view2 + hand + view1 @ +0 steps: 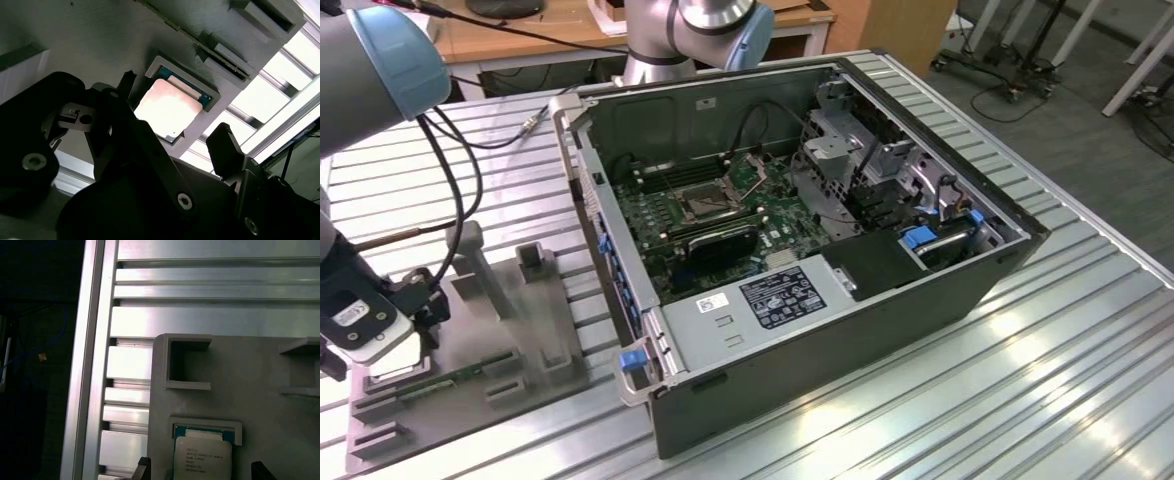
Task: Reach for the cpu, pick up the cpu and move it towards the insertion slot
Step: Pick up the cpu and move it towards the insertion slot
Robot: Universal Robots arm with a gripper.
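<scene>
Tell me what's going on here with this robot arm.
The robot's hand is open and hangs over the cpu, straddling it without gripping it. The cpu lies flat in its recess in the grey tray, at the exterior view's left. The insertion slot sits inside the open computer case, apart from the tray. Nothing has been picked up yet.

Several lines of dark print stand on the silvery lid of the cpu (202, 460) in the first wrist view, too small to make out. In the exterior view, a black label (777, 297) with white print lies on the grey metal plate of the open case (854, 340). A white sticker (715, 302) sits just beside it, toward the exterior view's left. Neither can be read.
</scene>
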